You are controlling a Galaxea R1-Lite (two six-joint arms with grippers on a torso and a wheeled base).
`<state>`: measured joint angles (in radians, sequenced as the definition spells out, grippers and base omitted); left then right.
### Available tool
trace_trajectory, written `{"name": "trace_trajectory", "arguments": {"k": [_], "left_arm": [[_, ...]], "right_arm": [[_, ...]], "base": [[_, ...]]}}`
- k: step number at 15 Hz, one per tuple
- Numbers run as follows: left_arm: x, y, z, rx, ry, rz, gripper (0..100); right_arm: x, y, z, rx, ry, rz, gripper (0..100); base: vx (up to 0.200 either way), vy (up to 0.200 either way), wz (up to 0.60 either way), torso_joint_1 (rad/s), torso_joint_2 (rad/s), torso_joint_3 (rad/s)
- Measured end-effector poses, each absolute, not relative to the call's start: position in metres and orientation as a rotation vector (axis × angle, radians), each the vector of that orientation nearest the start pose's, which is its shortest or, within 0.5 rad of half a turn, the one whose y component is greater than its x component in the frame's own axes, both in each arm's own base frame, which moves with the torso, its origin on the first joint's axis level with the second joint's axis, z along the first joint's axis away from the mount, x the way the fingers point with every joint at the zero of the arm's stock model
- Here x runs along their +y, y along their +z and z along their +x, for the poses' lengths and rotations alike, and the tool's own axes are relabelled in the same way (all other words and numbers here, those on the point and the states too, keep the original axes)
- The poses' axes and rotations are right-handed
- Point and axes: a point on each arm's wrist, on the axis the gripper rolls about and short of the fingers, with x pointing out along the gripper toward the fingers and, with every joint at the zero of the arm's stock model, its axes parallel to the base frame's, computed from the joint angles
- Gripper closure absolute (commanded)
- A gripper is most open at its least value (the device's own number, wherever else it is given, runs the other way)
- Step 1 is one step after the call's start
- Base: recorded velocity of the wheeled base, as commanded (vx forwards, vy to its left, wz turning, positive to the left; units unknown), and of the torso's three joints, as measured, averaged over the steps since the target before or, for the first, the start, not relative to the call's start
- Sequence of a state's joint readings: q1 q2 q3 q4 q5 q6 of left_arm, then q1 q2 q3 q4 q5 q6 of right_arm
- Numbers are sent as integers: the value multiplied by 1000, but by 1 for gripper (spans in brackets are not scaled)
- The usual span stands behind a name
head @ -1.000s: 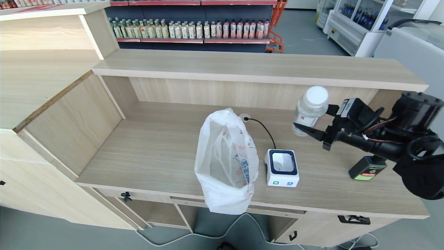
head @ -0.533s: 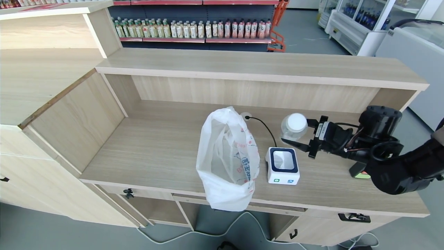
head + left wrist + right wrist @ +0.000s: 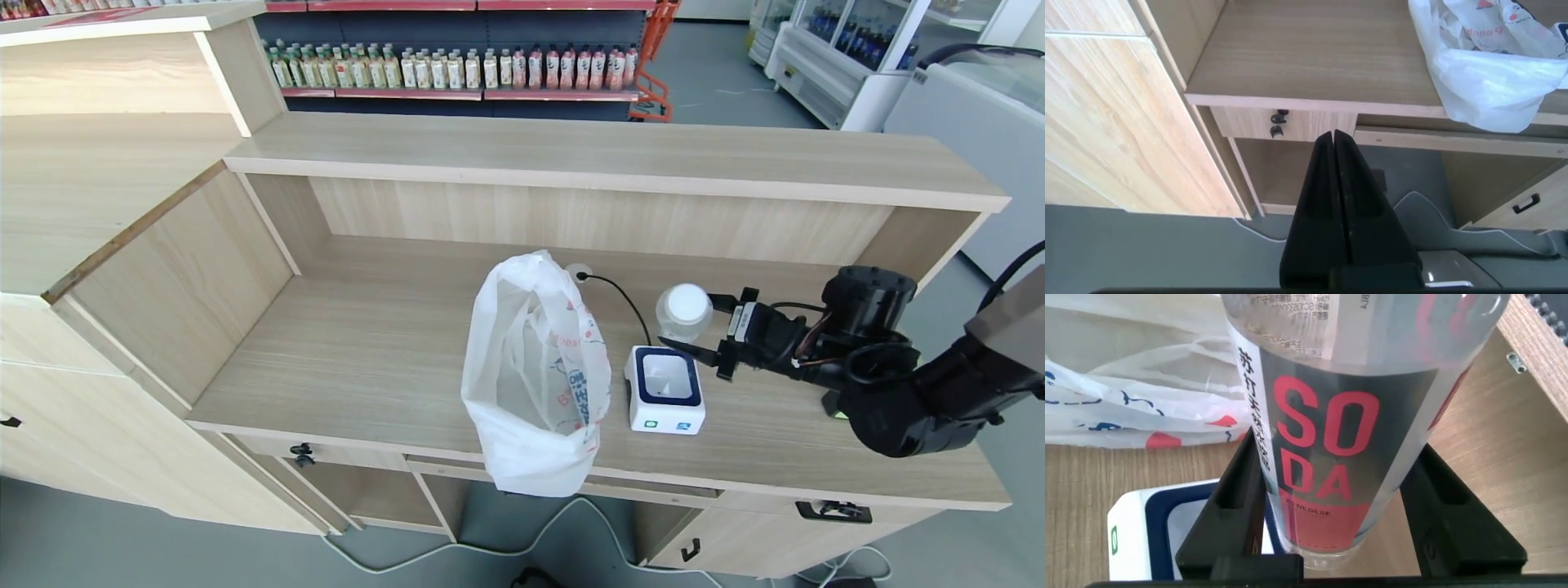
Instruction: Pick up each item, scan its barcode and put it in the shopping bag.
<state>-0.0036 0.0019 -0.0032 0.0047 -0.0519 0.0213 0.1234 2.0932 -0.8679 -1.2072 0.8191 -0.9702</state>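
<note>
Hovering at scanner's (image 3: 665,384) 12 o'clock: bottle (image 3: 684,310), cap up, right claw (image 3: 691,322) clamped on its body. Left claw (image 3: 1333,137) pressed together, off the bench (image 3: 367,351) front. Risks: barcode turned off the window, no read; limp bag (image 3: 531,384) at scanner's 9 o'clock may fold on entry.

Matte black along the right arm (image 3: 906,400), swelling into a fat drum-shaped joint (image 3: 869,296). Strung with thin red and white wires (image 3: 808,341) near a small white plate (image 3: 741,321). Capped higher up by a flat grey panel (image 3: 1008,314). Glossy black on the left jaws, wedge-shaped, narrowing to a thin tip.
</note>
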Motion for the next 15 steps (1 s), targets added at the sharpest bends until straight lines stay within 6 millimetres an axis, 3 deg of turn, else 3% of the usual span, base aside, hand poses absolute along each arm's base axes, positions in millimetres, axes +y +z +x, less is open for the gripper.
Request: {"name": "trace_trajectory", "arguments": {"k": [15], "left_arm": [[-1, 76, -23, 3, -56, 21, 100]], "right_arm": [[66, 96, 387, -428, 891, -916, 100]], "base": [[0, 0, 0, 0, 0, 0]]}}
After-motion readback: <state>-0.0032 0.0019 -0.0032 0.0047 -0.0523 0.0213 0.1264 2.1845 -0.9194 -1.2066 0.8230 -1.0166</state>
